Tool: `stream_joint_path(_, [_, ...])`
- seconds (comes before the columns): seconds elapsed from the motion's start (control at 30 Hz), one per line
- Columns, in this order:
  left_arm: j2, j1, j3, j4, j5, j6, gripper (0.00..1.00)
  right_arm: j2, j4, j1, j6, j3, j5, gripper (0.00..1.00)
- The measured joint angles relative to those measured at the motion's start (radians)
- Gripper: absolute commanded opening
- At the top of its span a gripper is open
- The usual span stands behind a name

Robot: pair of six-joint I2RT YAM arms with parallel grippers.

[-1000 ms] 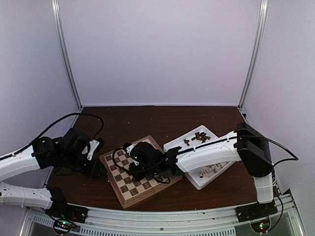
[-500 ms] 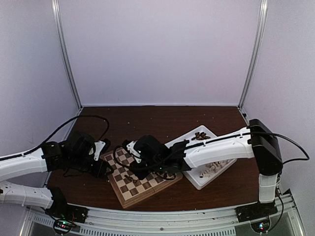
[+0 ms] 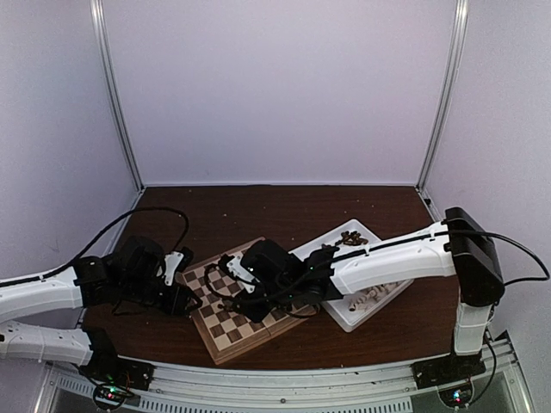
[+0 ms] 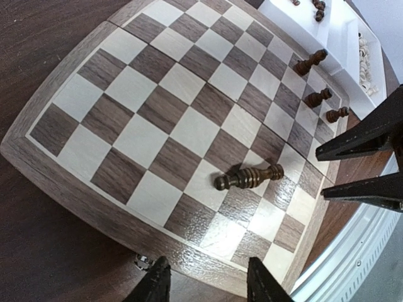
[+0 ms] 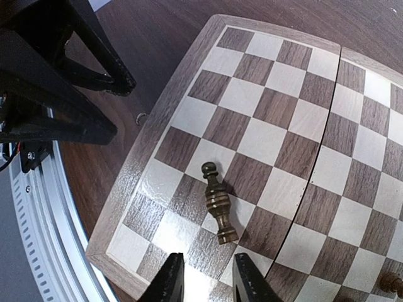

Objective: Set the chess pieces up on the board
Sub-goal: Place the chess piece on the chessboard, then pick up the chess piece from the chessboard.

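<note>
The wooden chessboard (image 3: 225, 334) lies at the table's front centre. One dark brown chess piece (image 4: 247, 178) lies on its side on a light square near the board's near-left corner; it also shows in the right wrist view (image 5: 217, 201). Three dark pieces (image 4: 318, 96) stand along the board's right edge by the tray. My left gripper (image 4: 208, 286) is open and empty over the board's left border (image 3: 191, 299). My right gripper (image 5: 206, 280) is open and empty just short of the fallen piece's base (image 3: 231, 298).
A white two-compartment tray (image 3: 355, 321) sits right of the board, with dark pieces (image 3: 349, 238) in its far part and cream pieces (image 3: 370, 297) in its near part. The two grippers face each other closely across the board's corner.
My left gripper has moved right from the bare table to the board's left edge. My right arm has drawn back a little to the right. A piece now shows lying on the board.
</note>
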Motion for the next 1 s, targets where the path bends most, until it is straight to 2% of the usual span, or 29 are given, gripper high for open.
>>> stream_joint_path(0.23, [-0.029,0.000,-0.011,0.006,0.019,-0.051,0.42,0.023,-0.027,0.000,-0.006,0.013,-0.010,0.35])
stream_joint_path(0.53, [-0.038,0.000,-0.011,0.006,0.022,-0.083,0.42,0.106,-0.065,0.000,-0.047,0.099,-0.010,0.34])
stream_joint_path(1.0, [-0.034,0.000,-0.011,0.003,0.022,-0.090,0.41,0.137,-0.082,-0.001,-0.069,0.111,-0.010,0.31])
